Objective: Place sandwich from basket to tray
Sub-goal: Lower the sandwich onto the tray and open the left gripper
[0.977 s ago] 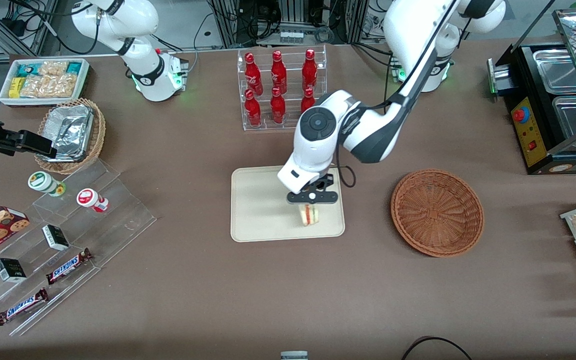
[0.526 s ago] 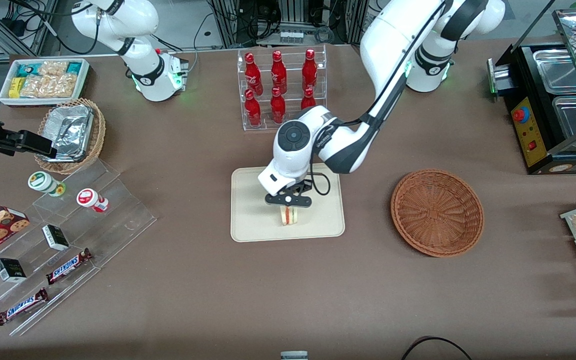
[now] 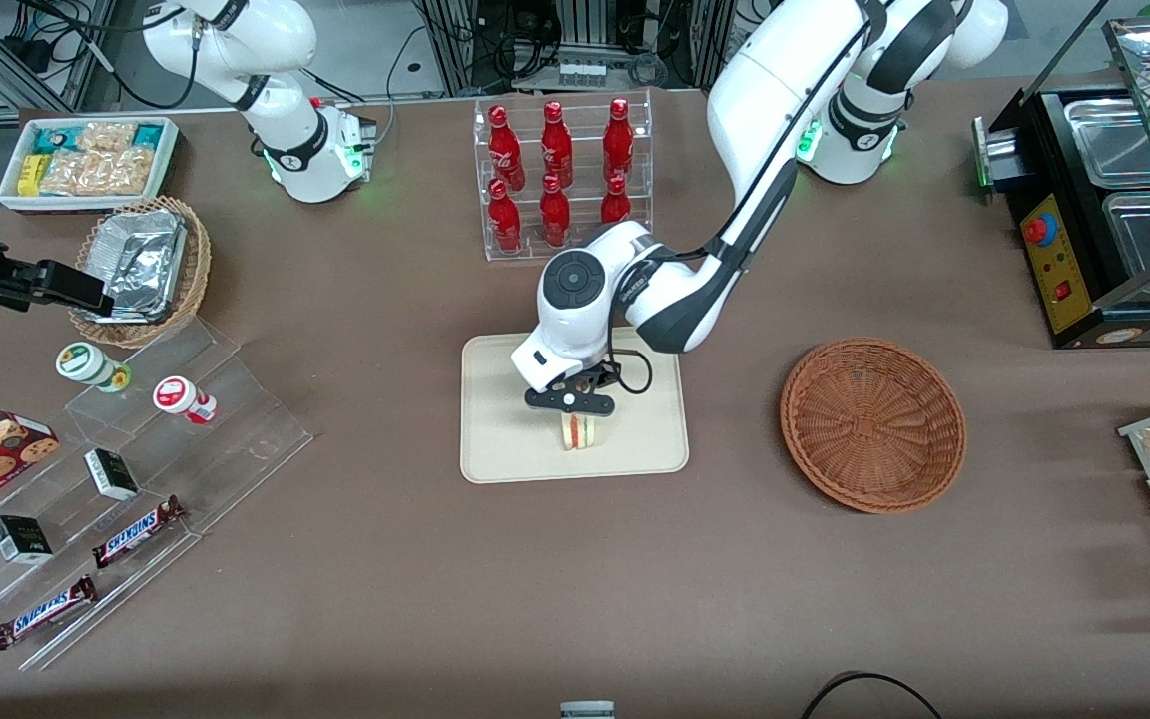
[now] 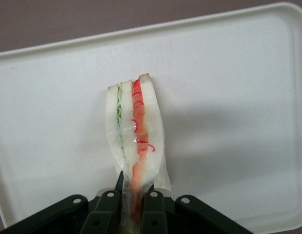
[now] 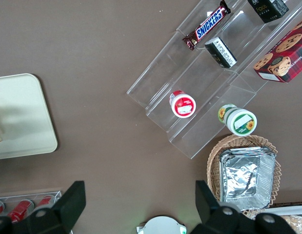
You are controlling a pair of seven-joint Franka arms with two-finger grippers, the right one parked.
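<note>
Over the tray (image 3: 495,439), gripper (image 3: 575,411) pinches sandwich (image 3: 576,431).

My left arm (image 3: 735,150) is glossy white with dark grey joint bands, a round grey cap on its wrist, a black cable looped beside that, and a black tool (image 3: 571,402) with round screw holes.
</note>
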